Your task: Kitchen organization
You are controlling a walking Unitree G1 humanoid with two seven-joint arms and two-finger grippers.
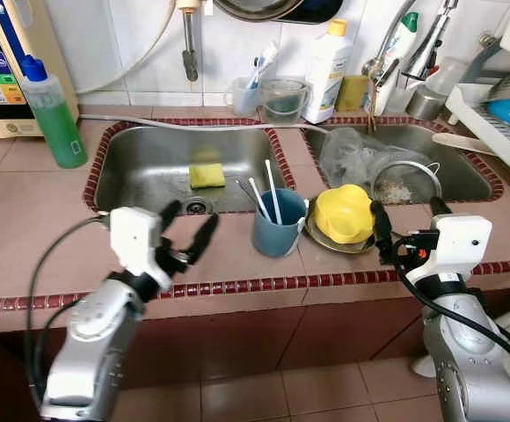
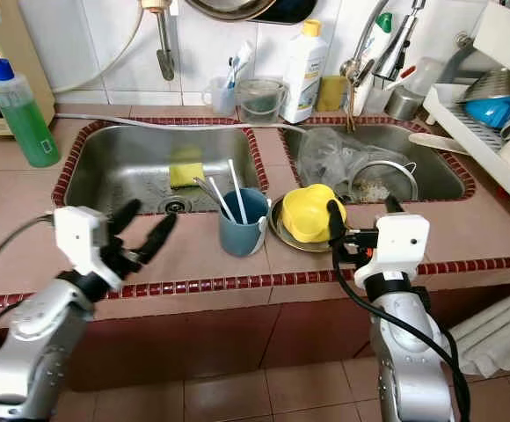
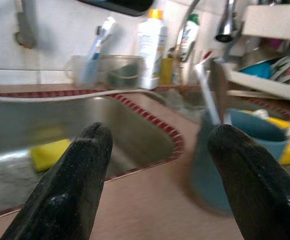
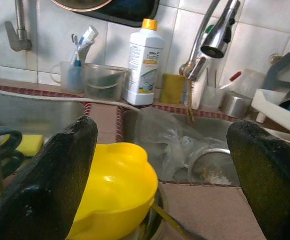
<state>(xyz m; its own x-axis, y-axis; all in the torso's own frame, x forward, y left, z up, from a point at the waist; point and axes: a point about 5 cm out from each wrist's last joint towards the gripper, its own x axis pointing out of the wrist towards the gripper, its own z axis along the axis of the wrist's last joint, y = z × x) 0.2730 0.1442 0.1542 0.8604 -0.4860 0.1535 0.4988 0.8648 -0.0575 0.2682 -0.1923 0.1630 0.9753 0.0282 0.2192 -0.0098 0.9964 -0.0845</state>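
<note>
A blue cup (image 1: 278, 227) holding utensils stands on the tiled counter between two sinks. Beside it a yellow bowl (image 1: 343, 212) rests in a metal dish (image 1: 321, 237). My left gripper (image 1: 190, 230) hovers open over the counter's front edge, just left of the cup; the cup (image 3: 220, 160) appears ahead of its fingers. My right gripper (image 1: 409, 217) is open just right of the yellow bowl (image 4: 112, 187), which lies between and below its fingers. A yellow sponge (image 1: 207, 175) lies in the left sink (image 1: 132, 176).
A green soap bottle (image 1: 54, 112) stands at the back left. A white bottle (image 1: 327, 70), clear containers and a faucet (image 1: 404, 40) line the back wall. The right sink (image 1: 466, 176) holds a plastic bag and a strainer (image 1: 404, 183). A dish rack (image 1: 501, 105) sits far right.
</note>
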